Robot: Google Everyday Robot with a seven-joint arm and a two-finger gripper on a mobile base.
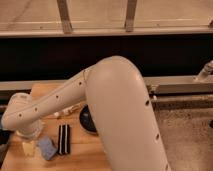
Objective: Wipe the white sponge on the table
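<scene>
A small cream shape, part of the claw, shows against the desk [82, 152] near its front left corner. At the end of the wrist, the claw [30, 136] points downward and stands wide; whether it touches the desk cannot be determined. To the right of the claw lies a light-blue pad [47, 148]; the two do not touch. Right of the pad, and apart from it, a black striped strip [64, 139] lies lengthwise toward the camera. Farther right, a dark round dish [86, 120] sits on the desk, partly hidden behind the white arm [115, 115]. A small white tube [65, 111] lies beyond the strip, close under the arm. The arm spans from the lower right across the desk to its left edge. Behind the desk runs a pale ledge [175, 82].
</scene>
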